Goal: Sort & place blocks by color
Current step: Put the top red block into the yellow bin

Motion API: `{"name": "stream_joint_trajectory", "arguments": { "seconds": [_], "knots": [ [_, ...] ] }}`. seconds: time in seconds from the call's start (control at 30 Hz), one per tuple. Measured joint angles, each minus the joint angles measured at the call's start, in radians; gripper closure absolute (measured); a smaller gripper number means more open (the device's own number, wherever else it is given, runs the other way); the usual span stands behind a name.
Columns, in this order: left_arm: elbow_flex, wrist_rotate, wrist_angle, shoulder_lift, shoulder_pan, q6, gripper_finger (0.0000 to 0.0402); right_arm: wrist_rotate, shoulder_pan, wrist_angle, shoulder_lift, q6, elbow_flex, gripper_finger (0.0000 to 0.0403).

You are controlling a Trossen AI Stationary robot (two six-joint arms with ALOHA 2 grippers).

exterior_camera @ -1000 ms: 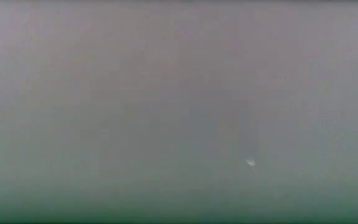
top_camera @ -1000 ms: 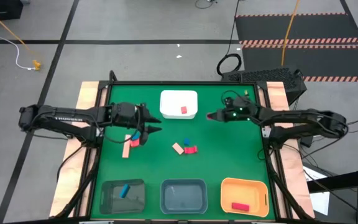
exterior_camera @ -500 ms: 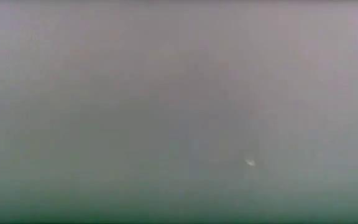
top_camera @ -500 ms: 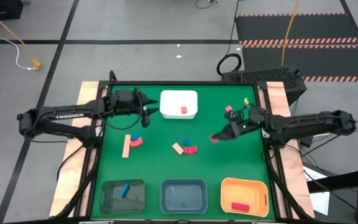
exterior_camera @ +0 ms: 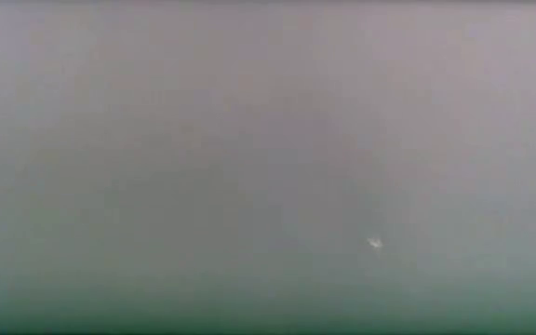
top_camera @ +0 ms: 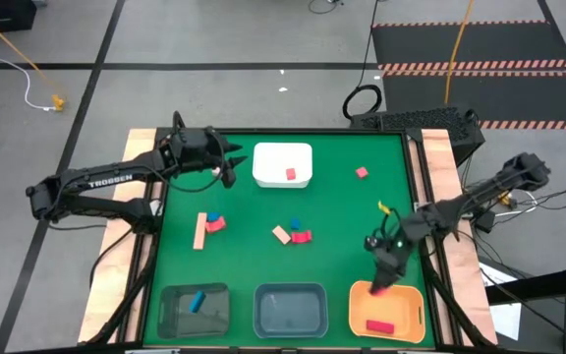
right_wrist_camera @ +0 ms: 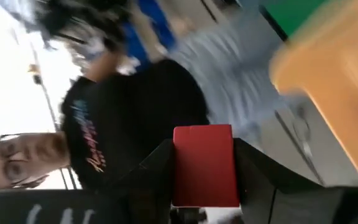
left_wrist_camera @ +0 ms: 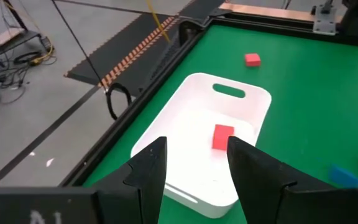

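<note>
Right gripper (top_camera: 380,285), newly over yellow-orange tray (top_camera: 413,302), clamping red block (right_wrist_camera: 205,164)

A robotics lab: grey concrete floor (top_camera: 214,39), hazard-striped mats (top_camera: 480,44), loose cables (top_camera: 362,98), framed green test table (top_camera: 332,197).

White lettering "TROSSEN" along left arm (top_camera: 106,181), behind its jaws. Pink script on person's black shirt (right_wrist_camera: 95,146): unreadable.

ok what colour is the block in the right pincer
Red. The block shows best in the right wrist view, gripped by the right pincer.
</note>
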Motion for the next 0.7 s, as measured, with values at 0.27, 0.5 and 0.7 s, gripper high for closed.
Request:
{"name": "stream_joint_trajectory", "arguments": {
  "seconds": [0.27,0.5,0.7],
  "knots": [
    [0.0,0.0,-0.001,0.0,0.019,-0.003,0.0231,-0.176,0.13,-0.047,0.018,0.173,0.0,0.0288],
    [0.0,0.0,-0.001,0.0,0.024,-0.005,0.0231,-0.177,0.178,-0.099,0.033,0.203,0.0,0.0257],
    [0.0,0.0,-0.001,0.0,0.024,-0.006,0.0231,-0.175,0.182,-0.147,0.1,0.167,0.0,0.0268]
  ]
}}
